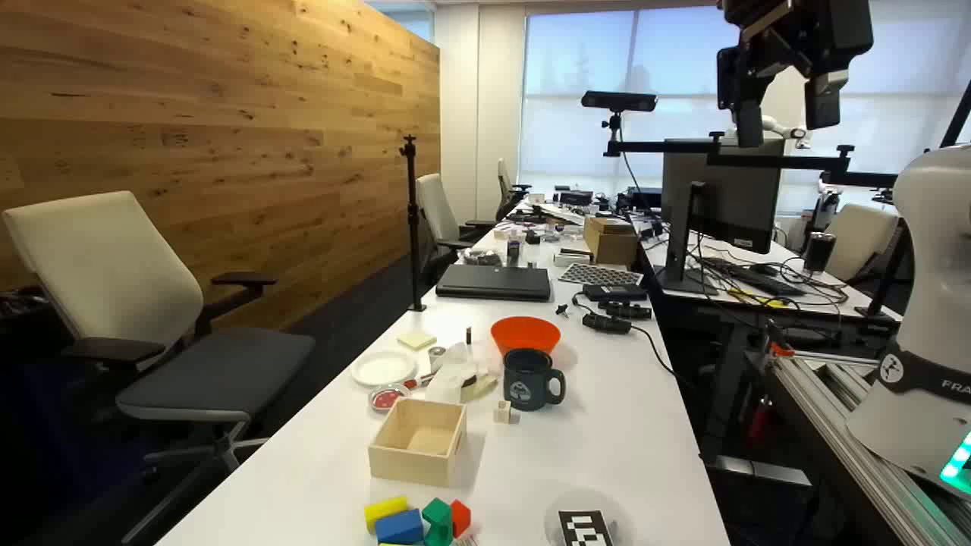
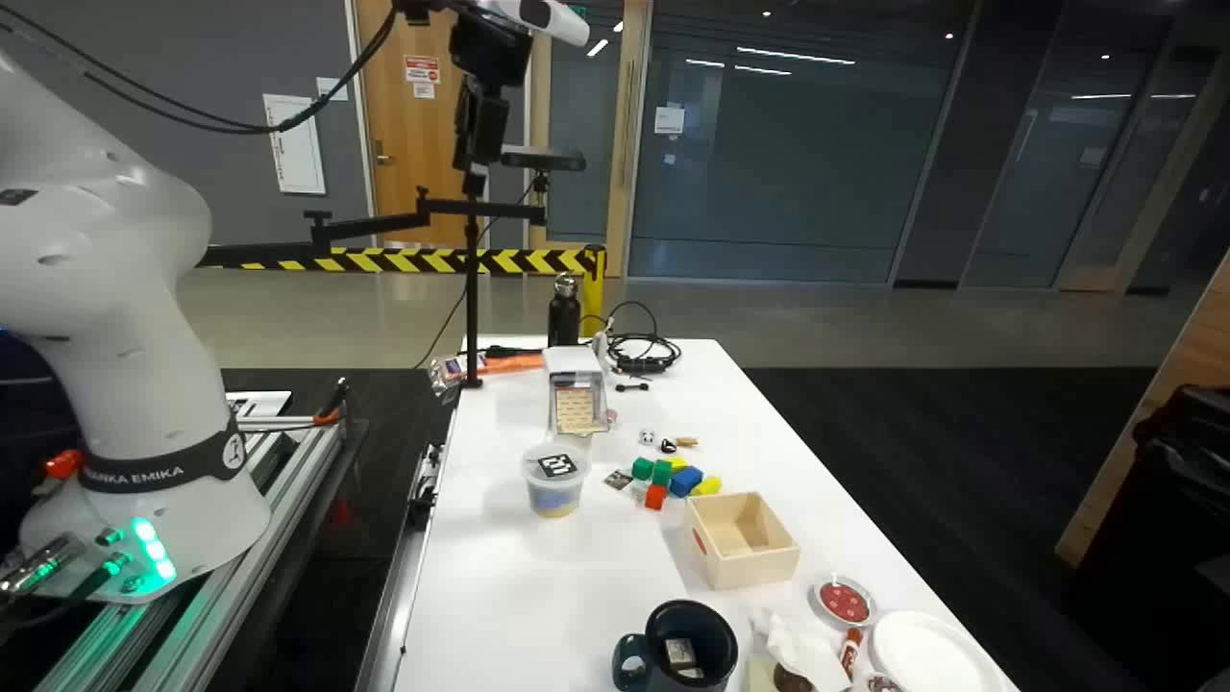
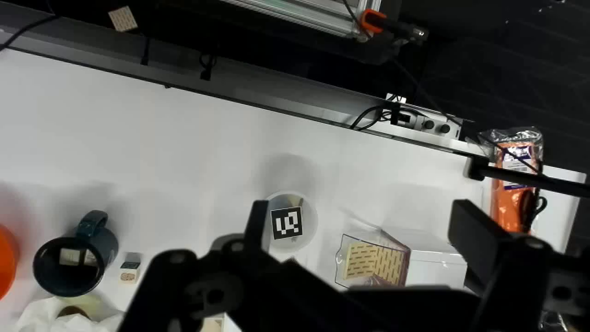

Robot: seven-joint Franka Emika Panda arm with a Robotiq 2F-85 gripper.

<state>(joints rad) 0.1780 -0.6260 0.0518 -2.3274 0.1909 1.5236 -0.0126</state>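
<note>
High above the white table my gripper point(image 1: 787, 117) stands open, its fingers wide apart with nothing between them. Below it, in the wrist view, lie a lidded tub point(image 3: 306, 226) bearing a black-and-white marker and a clear holder with yellow patterned cards point(image 3: 373, 263). Left of these stands a dark mug point(image 3: 103, 244) with small blocks inside, and a small wooden cube point(image 3: 129, 272) sits beside it. A light wooden box point(image 2: 759, 569) rests near several coloured blocks point(image 2: 685, 481). An orange bowl point(image 1: 525, 334) is just behind the mug.
A camera point(image 1: 618, 101) on a black horizontal bar and pole stands close to the gripper's height. A monitor point(image 1: 724, 197) rises from the neighbouring desk. On the table are a white plate point(image 1: 384, 368), a closed laptop point(image 1: 493, 282), a black bottle point(image 2: 564, 317) and coiled cables point(image 2: 644, 351).
</note>
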